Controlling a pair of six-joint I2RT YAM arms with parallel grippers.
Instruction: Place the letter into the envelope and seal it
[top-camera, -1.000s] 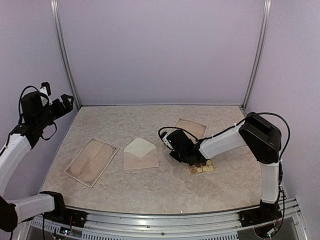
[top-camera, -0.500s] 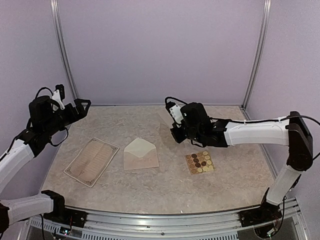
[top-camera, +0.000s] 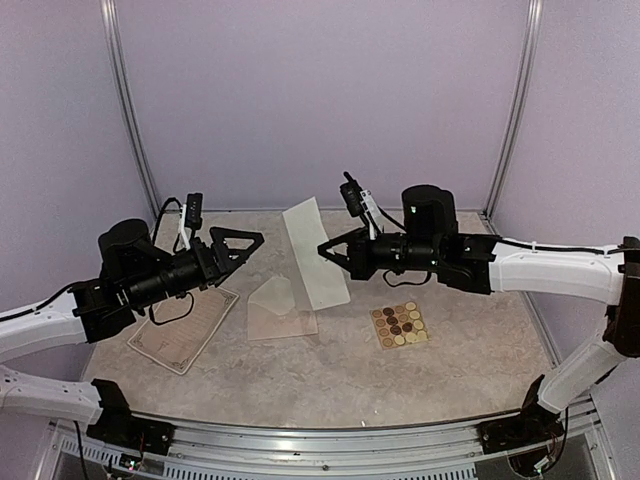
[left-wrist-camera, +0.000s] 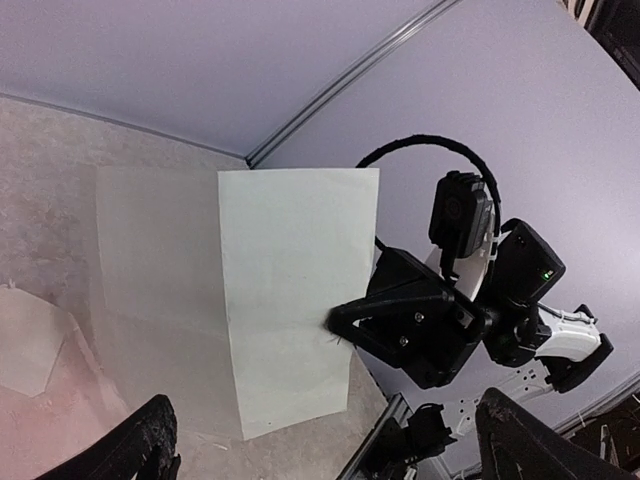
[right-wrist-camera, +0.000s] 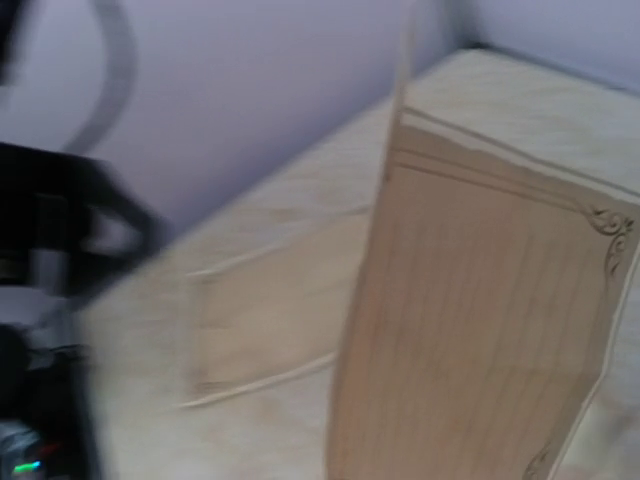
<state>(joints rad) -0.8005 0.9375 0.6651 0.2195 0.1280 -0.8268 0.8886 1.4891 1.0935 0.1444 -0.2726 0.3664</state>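
The letter (top-camera: 315, 255), a tan lined sheet with an ornate border, hangs upright in the air over the middle of the table. My right gripper (top-camera: 325, 248) is shut on its right edge. In the left wrist view the letter (left-wrist-camera: 295, 290) shows its pale back, with the right gripper (left-wrist-camera: 338, 322) pinching its edge. In the right wrist view the letter (right-wrist-camera: 480, 330) fills the right half, blurred. The cream envelope (top-camera: 280, 308) lies flat below it, flap open. My left gripper (top-camera: 245, 248) is open just left of the letter, apart from it.
A second tan sheet (top-camera: 185, 325) lies at the left of the table under my left arm. A square card of round brown and yellow stickers (top-camera: 400, 325) lies right of the envelope. Purple walls with metal posts enclose the back and sides.
My right gripper has shut on the letter at the back right and lifted it upright over the table's middle. My left arm has swung in from the far left toward the letter, still open.
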